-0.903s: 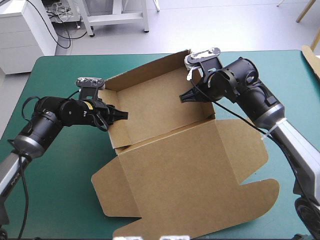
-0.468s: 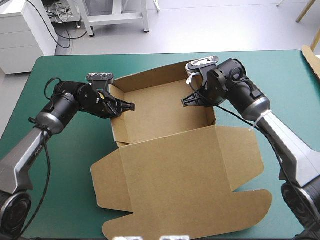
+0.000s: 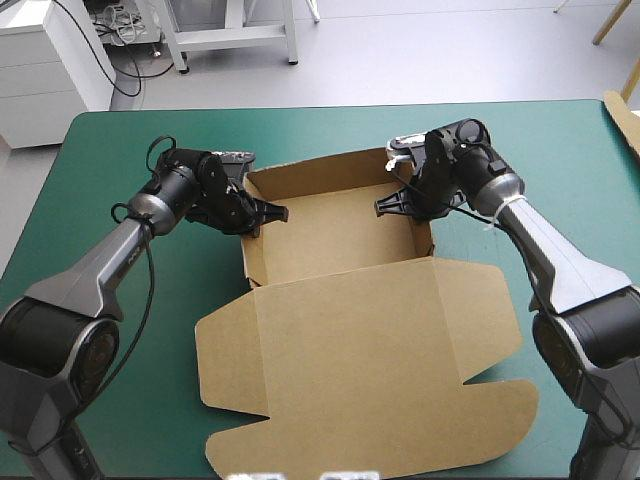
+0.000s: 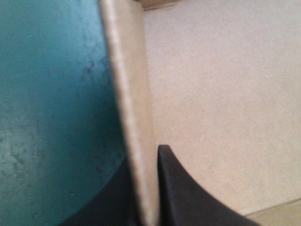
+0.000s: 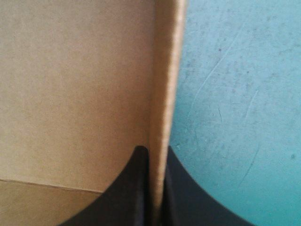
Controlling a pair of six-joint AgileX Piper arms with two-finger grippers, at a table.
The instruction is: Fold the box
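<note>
The brown box (image 3: 330,230) stands as an open tray with its side and far walls raised, and its lid (image 3: 370,360) lies flat toward the near table edge. My left gripper (image 3: 262,212) is shut on the box's left wall (image 4: 134,117), one black finger inside the tray and one outside. My right gripper (image 3: 392,203) is shut on the right wall (image 5: 165,99) in the same way. Both wrist views show the wall edge running straight out from between the fingers, with the teal-green cover on the outer side.
The teal-green table (image 3: 120,150) lies bare around the box on the left, right and far sides. A strip of more brown board (image 3: 625,115) shows at the table's right edge. The lid reaches close to the near edge.
Both grippers have come down toward the table with the box. The lid still lies toward the near table edge.
</note>
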